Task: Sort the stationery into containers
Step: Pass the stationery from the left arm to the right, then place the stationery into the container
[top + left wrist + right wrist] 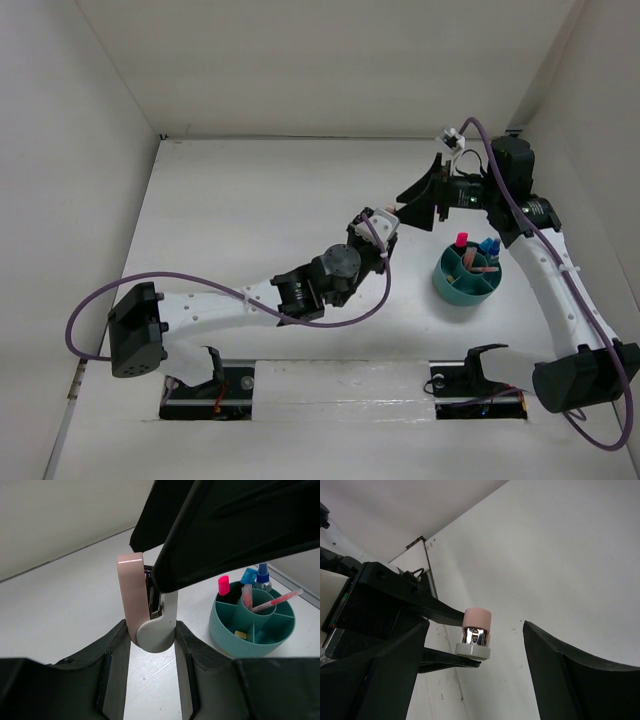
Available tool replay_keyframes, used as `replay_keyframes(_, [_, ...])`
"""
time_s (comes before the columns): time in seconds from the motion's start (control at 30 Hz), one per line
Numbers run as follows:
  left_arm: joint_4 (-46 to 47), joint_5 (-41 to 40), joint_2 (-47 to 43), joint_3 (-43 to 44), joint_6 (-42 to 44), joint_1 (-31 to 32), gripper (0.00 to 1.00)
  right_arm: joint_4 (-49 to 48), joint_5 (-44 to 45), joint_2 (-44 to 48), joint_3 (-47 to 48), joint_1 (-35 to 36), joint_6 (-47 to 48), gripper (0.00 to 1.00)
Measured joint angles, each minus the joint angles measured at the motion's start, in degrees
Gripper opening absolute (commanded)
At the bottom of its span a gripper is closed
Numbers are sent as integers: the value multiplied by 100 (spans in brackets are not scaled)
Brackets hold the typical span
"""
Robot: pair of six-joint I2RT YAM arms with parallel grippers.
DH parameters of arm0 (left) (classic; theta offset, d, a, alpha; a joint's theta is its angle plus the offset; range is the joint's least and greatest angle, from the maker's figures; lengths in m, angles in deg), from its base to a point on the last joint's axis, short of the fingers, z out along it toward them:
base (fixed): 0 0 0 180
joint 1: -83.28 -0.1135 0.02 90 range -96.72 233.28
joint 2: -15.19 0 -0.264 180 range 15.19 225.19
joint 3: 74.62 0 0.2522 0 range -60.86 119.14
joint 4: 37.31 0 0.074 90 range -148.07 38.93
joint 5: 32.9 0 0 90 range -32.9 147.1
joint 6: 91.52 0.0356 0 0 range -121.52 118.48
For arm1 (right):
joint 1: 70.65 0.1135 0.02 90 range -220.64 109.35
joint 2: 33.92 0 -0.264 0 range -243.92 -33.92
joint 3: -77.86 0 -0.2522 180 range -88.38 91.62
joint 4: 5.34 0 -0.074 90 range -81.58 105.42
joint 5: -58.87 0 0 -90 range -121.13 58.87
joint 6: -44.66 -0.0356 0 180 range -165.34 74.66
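Note:
My left gripper is shut on the pinkish stapler and holds it about level above the table; in the left wrist view the stapler is clamped by its white hinge end between the fingers. My right gripper is open right beside it. In the right wrist view the stapler shows end-on between my right fingers, which do not touch it. The teal organiser cup stands to the right and holds the pink-capped highlighter, the blue-capped highlighter, the bottle, pens and the eraser.
White walls close in the table at the back, left and right. The left arm's purple cable loops at the left. Two black arm bases sit at the near edge.

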Motion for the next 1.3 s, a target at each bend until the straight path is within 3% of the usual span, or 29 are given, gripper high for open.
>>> replay_keyframes(0.13, [24, 22, 13, 55, 39, 0, 0, 31, 9, -118, 0, 125, 87, 68])
replay_keyframes(0.17, [28, 26, 22, 79, 42, 0, 0, 37, 9, -153, 0, 142, 103, 58])
replay_keyframes(0.23, [37, 28, 26, 109, 46, 0, 0, 83, 11, -219, 0, 155, 144, 49])
replay_keyframes(0.37, [24, -13, 101, 151, 70, -9, 0, 140, -33, -240, 0, 155, 179, 35])
replay_keyframes(0.47, [15, -55, 179, 208, 118, -9, 0, 173, -13, -243, 0, 151, 199, 14])
replay_keyframes(0.5, [13, -74, 195, 219, 129, -9, 0, 173, -9, -243, 0, 151, 210, 2])
replay_keyframes(0.63, [-33, -87, 210, 256, 133, -7, 0, 170, 11, -240, 0, 151, 238, 0])
replay_keyframes(0.67, [-46, -85, 212, 258, 133, -7, 6, 177, 15, -238, 0, 151, 260, 0])
replay_keyframes(0.8, [-131, -61, 214, 260, 109, -7, 57, 317, 59, -221, 0, 155, 514, 0])
replay_keyframes(0.83, [-166, -37, 214, 271, 85, -4, 84, 365, 109, -214, 0, 155, 614, 0])
replay_keyframes(0.9, [-190, 28, 219, 304, 9, -2, 100, 487, 199, -210, 0, 155, 846, 0])
replay_keyframes(1.07, [-334, 212, 221, 341, -275, -2, 100, 1086, 291, -247, 151, -109, 1644, 0])
replay_keyframes(1.3, [-767, 417, -328, -225, -896, -2, 100, 3141, 302, -616, 949, -1158, 4183, 0])
